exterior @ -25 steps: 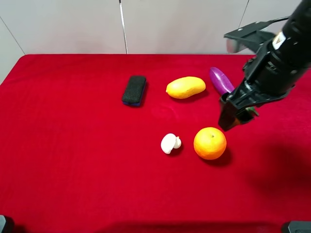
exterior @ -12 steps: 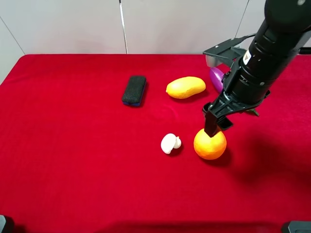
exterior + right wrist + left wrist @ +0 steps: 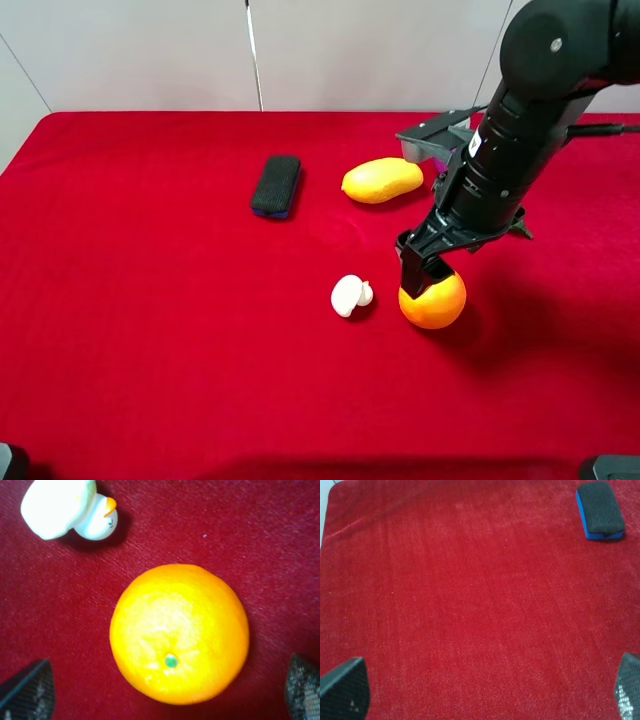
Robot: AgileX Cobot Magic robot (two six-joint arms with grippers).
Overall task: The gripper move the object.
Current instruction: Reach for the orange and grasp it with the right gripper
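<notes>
Right gripper (image 3: 424, 268) hangs directly over orange fruit (image 3: 436, 304) on red tabletop (image 3: 150, 320), fingers (image 3: 27, 690) spread wide (one each side), not clamped on it; white toy bird lies nearby.

right arm (image 3: 540, 60): bulky, glossy black | gripper (image 3: 425, 278): black (mesh-textured pads (image 3: 27, 692)) | bracket (image 3: 425, 135): grey

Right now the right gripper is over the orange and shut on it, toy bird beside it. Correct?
Not shut. The right wrist view shows the right gripper open, fingertips wide of the orange on both sides. It is over the orange, toy bird beside it.
</notes>
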